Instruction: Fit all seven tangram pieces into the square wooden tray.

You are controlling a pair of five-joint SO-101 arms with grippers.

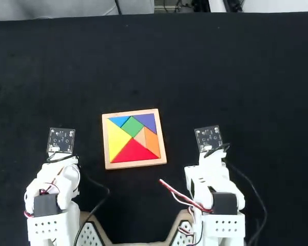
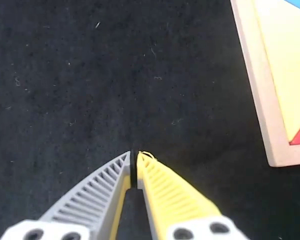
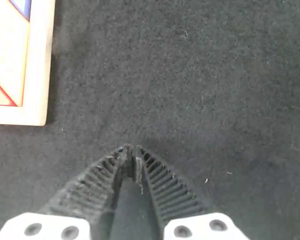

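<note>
The square wooden tray [image 1: 107, 146] lies in the middle of the black table, and coloured tangram pieces cover its whole inside: yellow [image 1: 115, 141], red [image 1: 135, 152], orange [image 1: 152, 141], green [image 1: 133, 126], blue [image 1: 118, 121], purple [image 1: 147, 122] and a pale peach one [image 1: 140, 136]. My left gripper [image 2: 135, 156] rests shut over bare cloth to the left of the tray [image 2: 257, 95], holding nothing. My right gripper [image 3: 131, 150] is shut too, over bare cloth to the right of the tray [image 3: 40, 65]. Both arms [image 1: 59, 179] [image 1: 213, 177] sit folded back at the near edge.
Black cloth [image 1: 236, 77] covers the table on all sides of the tray. Cables [image 1: 174, 192] run near the arm bases at the front edge. A pale wall or floor strip [image 1: 51, 7] shows beyond the far edge.
</note>
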